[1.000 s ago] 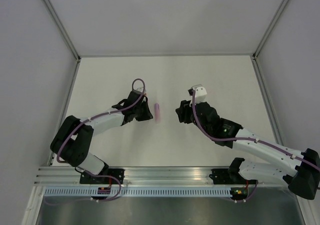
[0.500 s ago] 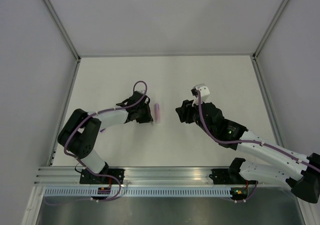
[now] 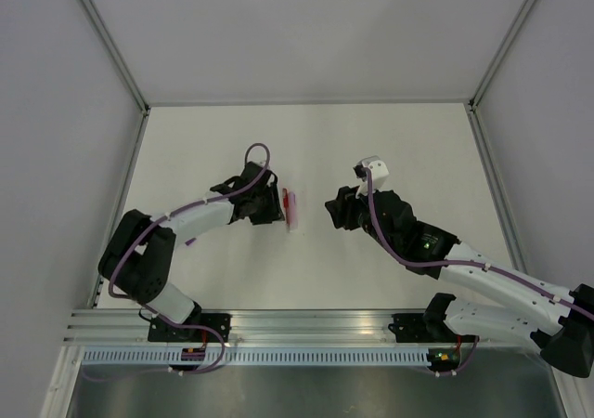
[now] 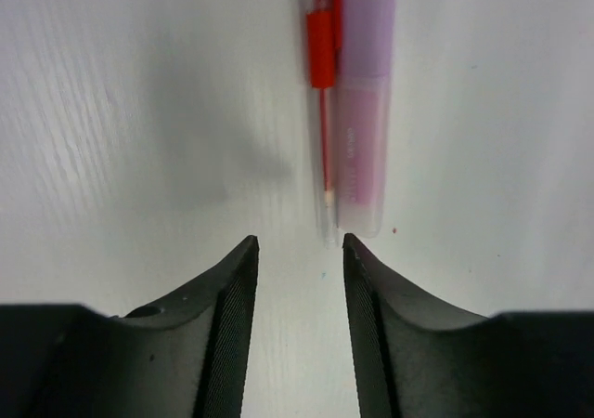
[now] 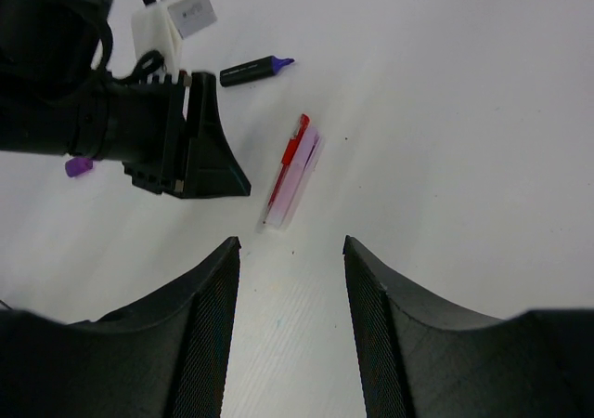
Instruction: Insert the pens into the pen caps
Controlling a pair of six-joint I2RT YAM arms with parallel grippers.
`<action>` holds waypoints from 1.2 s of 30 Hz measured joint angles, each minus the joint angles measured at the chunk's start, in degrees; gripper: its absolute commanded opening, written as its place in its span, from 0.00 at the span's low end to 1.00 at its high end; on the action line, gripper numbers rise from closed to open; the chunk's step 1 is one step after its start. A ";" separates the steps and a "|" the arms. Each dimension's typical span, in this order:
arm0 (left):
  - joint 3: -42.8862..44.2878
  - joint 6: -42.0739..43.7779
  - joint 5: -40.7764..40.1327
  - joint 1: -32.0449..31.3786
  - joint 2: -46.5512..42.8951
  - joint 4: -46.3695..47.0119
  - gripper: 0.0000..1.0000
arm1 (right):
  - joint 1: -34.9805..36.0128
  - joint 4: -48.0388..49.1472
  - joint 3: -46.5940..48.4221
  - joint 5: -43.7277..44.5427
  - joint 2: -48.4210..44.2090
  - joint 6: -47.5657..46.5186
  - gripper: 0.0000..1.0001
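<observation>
Your left arm reaches low across the white worktop (image 3: pixel 390 139). The left pincer (image 4: pixel 299 243) is released and empty, its tips just short of the slim pale pink pen (image 4: pixel 362 111) and the thinner red pen (image 4: pixel 321 51), which lie touching side by side. Opposite, the right pincer (image 5: pixel 290 243) gapes, holding nothing. A dark purple-black pen (image 5: pixel 252 70) lies near the left wrist.

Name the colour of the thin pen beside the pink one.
The thin pen is red; clearest in left wrist view.

The top view looks down from above the near edge over the whole worktop (image 3: pixel 390 139). Both wrist views sit behind their own fingers (image 4: pixel 227 334), the left low and close, the right higher and farther back, facing each other across the same pink pen (image 4: pixel 362 158) and red pen (image 4: pixel 321 46).
</observation>
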 measured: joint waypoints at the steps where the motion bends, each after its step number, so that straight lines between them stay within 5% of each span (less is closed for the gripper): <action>1: 1.99 0.81 -0.20 0.02 -0.37 -1.49 0.50 | 0.00 0.00 -0.02 -0.15 0.00 0.00 0.55; 10: 26.10 13.57 -4.20 7.65 0.28 -7.19 0.63 | 0.00 0.04 -0.28 -2.29 0.00 -0.26 0.55; 20: 32.26 28.52 1.38 18.49 14.01 -11.19 0.66 | 0.00 0.02 -0.28 -4.31 -0.15 -0.44 0.55; 36: 40.59 40.63 4.79 18.36 31.50 -15.19 0.66 | -0.02 0.04 -1.05 -7.78 -3.87 -1.90 0.55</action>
